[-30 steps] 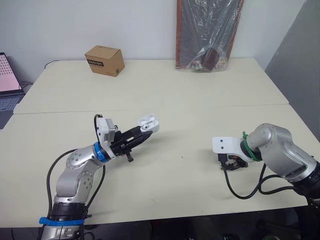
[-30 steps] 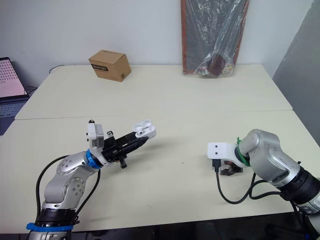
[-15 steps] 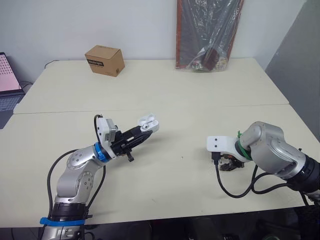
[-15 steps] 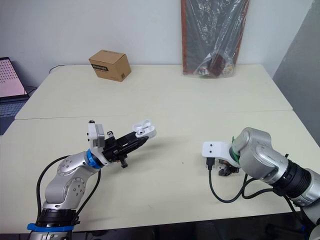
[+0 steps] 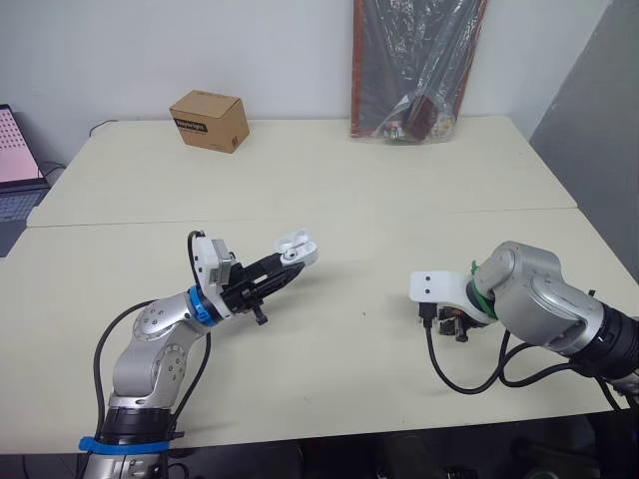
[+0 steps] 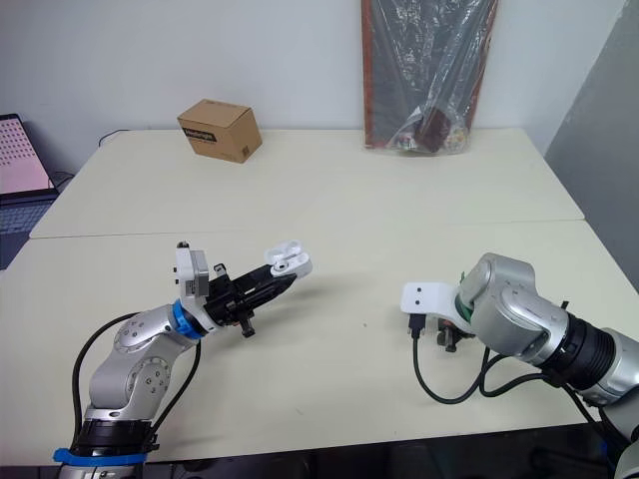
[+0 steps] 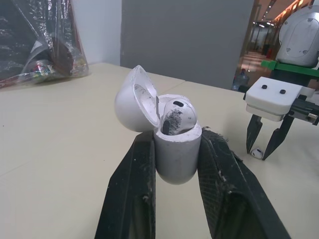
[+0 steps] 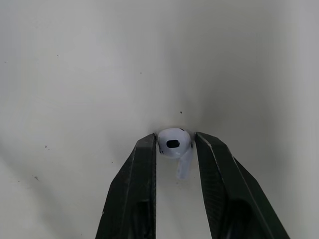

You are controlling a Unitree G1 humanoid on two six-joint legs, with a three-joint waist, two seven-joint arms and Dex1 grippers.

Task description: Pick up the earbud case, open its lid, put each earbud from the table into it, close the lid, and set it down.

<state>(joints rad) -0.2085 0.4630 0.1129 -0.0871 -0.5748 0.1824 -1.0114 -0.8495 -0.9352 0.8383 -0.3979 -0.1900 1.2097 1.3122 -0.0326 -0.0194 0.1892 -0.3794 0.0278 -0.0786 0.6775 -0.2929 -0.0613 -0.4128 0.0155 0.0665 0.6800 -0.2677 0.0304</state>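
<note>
Between the fingers point(image 8: 142, 169) of my right gripper point(image 8: 174, 136) lies the loose earbud point(image 8: 174, 145), its rounded head touching both inner faces and its stem pointing back toward my wrist. I have narrowed that gripper to a slim gap, just the width of the bud, so I judge it pinched rather than merely straddled. The tips are down at the worktop point(image 5: 359, 379), because that is where the bud lies and a thing this small has to be caught low, right at its resting place. Well apart from it, over the middle of the worktop, my left gripper point(image 7: 177, 137) is clamped on the lower half of the earbud case point(image 7: 177, 157), one finger on each flank. It holds the case off the surface with the mouth turned up. The lid point(image 7: 133, 99) is swung back on its hinge and stands clear of the opening, so the pockets face my other arm. One seated earbud point(image 7: 177, 112) already fills a pocket (so this loose one should be the last, as far as I can judge). What remains is to lift it, carry it across and seat it. Farther off, at the back of the worktop, stand a cardboard box point(image 5: 209, 121) and a plastic bag point(image 5: 414, 70) leaning on the wall, both well out of my way.
</note>
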